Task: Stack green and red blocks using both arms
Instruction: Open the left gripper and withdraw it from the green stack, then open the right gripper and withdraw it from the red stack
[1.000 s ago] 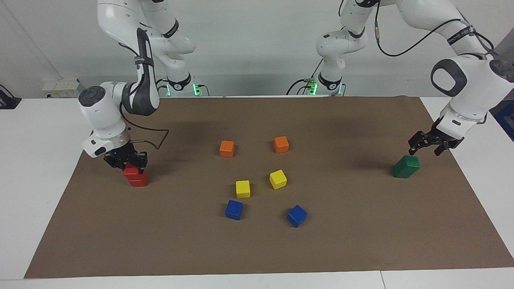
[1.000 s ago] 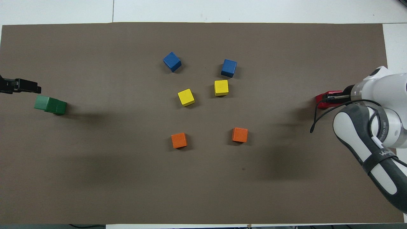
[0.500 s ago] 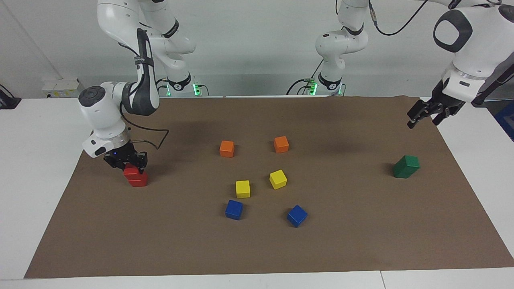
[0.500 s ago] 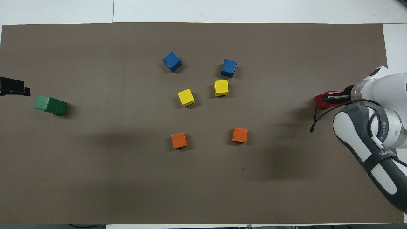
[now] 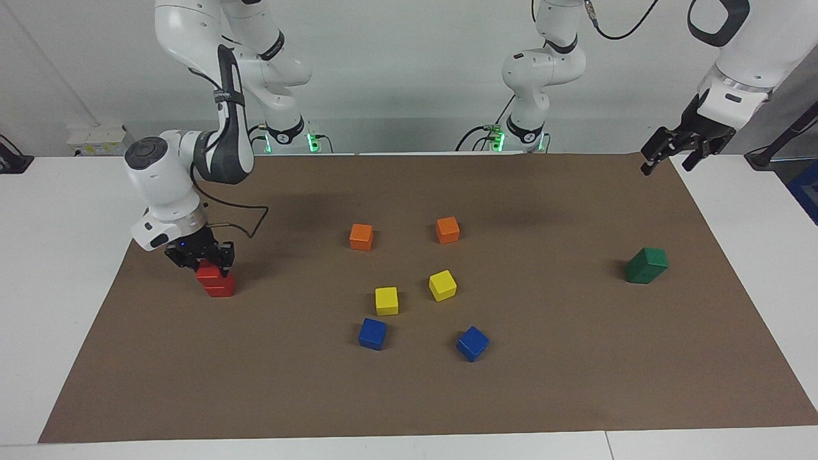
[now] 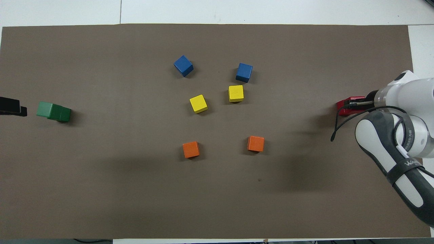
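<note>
two red blocks [image 5: 216,280] sit stacked at the right arm's end of the desk [image 5: 64,211], right pincer [image 5: 199,259] clamped on the top one. left pincer [image 5: 671,148] hangs spread and empty above the stacked green blocks [image 5: 647,265].

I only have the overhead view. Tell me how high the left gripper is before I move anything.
Observer: The left gripper hangs high above the table at the left arm's end, well clear of the green blocks.
Operator: Report whether it's open.
Observer: Open, holding nothing.
Operator: Now the red. I see only a sliver.
Observer: There are two, the upper red block resting on the lower red block, set a little off-centre. The right gripper is down on the upper one.
</note>
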`<state>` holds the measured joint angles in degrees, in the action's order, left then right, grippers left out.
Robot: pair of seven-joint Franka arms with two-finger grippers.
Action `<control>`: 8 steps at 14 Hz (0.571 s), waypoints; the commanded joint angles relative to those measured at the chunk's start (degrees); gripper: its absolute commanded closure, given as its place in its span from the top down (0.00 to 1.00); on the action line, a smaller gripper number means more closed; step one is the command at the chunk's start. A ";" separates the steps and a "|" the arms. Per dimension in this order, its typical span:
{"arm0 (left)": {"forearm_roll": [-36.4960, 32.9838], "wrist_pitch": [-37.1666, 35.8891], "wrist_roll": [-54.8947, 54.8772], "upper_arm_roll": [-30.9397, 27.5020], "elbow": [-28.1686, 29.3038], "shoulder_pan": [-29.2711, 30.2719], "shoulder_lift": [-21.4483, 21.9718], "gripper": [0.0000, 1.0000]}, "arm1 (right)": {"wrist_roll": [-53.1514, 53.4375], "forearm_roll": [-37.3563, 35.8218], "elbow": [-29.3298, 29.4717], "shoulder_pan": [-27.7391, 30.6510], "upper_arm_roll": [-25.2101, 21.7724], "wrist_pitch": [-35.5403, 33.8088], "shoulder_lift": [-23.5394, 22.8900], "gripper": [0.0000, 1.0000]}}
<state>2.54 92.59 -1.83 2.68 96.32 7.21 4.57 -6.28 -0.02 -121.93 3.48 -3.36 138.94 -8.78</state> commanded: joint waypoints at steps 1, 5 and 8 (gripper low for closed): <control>0.27 -1.53 0.51 -0.49 1.51 -1.58 1.94 1.00 | -0.75 1.07 -0.41 0.65 0.37 2.12 0.17 1.00; -1.66 -2.42 0.25 -0.49 1.16 -3.08 2.02 1.00 | -0.48 1.07 -0.15 0.65 0.37 1.78 0.17 1.00; -1.57 -3.03 0.34 -0.57 0.98 -3.16 2.03 1.00 | 1.26 1.07 2.55 -0.22 0.46 -2.68 1.39 1.00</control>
<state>1.90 90.45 -1.84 2.75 96.33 4.83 5.31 -6.12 -0.02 -121.43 3.37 -3.33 139.71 -8.71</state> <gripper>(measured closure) 0.000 0.000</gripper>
